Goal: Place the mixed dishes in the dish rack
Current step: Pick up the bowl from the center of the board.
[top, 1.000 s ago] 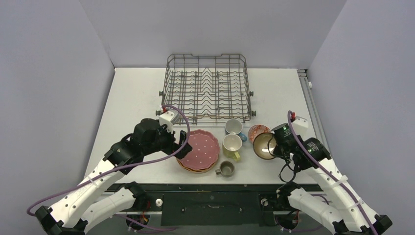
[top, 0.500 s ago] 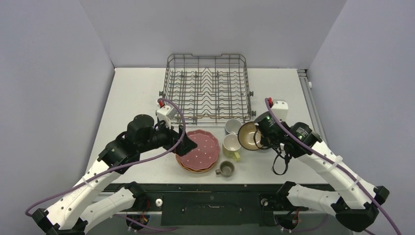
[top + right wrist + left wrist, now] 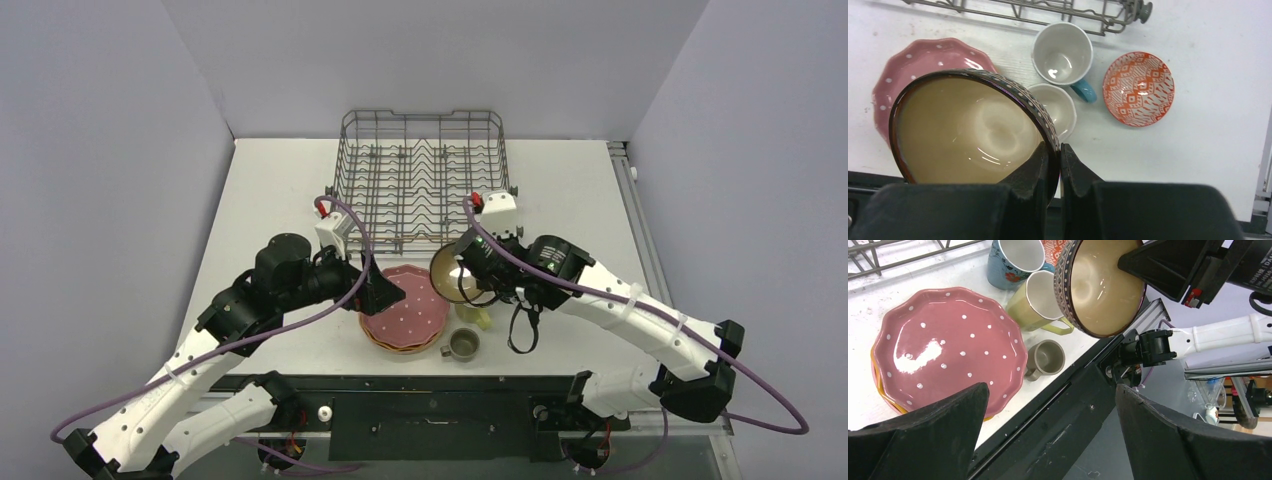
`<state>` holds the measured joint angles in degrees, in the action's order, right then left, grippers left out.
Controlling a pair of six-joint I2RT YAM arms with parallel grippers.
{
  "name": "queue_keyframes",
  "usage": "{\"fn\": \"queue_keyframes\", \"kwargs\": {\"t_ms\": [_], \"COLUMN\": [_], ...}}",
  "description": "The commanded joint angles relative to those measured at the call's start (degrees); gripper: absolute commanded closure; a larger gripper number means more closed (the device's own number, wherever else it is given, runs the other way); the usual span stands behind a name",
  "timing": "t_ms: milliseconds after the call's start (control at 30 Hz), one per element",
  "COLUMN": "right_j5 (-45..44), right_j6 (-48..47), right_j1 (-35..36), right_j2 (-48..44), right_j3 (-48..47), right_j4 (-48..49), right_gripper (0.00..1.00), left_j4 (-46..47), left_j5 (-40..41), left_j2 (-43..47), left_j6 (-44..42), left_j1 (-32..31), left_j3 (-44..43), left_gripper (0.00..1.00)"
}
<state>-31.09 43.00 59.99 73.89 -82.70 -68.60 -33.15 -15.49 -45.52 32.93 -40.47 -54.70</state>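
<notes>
The right gripper [image 3: 1054, 150] is clamped on the brown bowl [image 3: 968, 135] at its rim, one finger inside and one outside. The bowl therefore hangs tilted, clear of the mugs [image 3: 1063, 52] beneath it and just short of the rack [image 3: 420, 180]. The left gripper [image 3: 1051, 387] is spread wide beside the pink plate [image 3: 948, 345], but high above the table, probably waiting to take the bowl.

Left arm [image 3: 200, 350] is extended forward and rightward, elbow bent; left gripper [image 3: 385, 296] is held wide open. Right arm [image 3: 620, 305] is angled leftward across the middle; right gripper [image 3: 1054, 157] is clamped on the dark brown bowl [image 3: 968, 135] rim.
</notes>
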Motion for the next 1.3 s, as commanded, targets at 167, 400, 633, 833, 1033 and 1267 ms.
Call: {"fn": "queue_keyframes", "kwargs": {"t_ms": [167, 400, 633, 833, 1033, 1267], "right_j5": [-3.5, -5.0, -4.8, -4.4, -5.4, -7.7], "right_j6": [-0.9, -2.1, -2.7, -3.0, -3.0, -3.0], "right_j1": [3.9, 5.9, 6.9, 7.6, 8.0, 8.3], "right_j2": [3.3, 6.5, 8.2, 9.0, 9.7, 10.4], "right_j3": [-6.7, -9.7, -10.7, -11.7, -11.9, -12.6], "right_j4": [7.9, 10.5, 12.0, 12.9, 12.7, 12.0], "right_gripper": [1.00, 1.00, 1.00, 1.00, 1.00, 1.00], "left_j4": [4.2, 3.6, 4.2, 5.6, 6.9, 7.1], "left_j5": [1.9, 6.4, 10.6, 12.3, 12.5, 12.0], "left_j2": [-1.2, -3.2, -5.4, -7.7, -9.5, -9.7], "left_j6": [2.8, 5.1, 7.4, 8.4, 8.9, 9.1], "left_j1": [0.0, 0.0, 0.0, 0.0, 0.1, 0.1], "left_j3": [-2.0, -2.6, -2.7, -2.6, -2.7, -2.6], "left_gripper": [0.04, 0.01, 0.12, 0.26, 0.45, 0.60]}}
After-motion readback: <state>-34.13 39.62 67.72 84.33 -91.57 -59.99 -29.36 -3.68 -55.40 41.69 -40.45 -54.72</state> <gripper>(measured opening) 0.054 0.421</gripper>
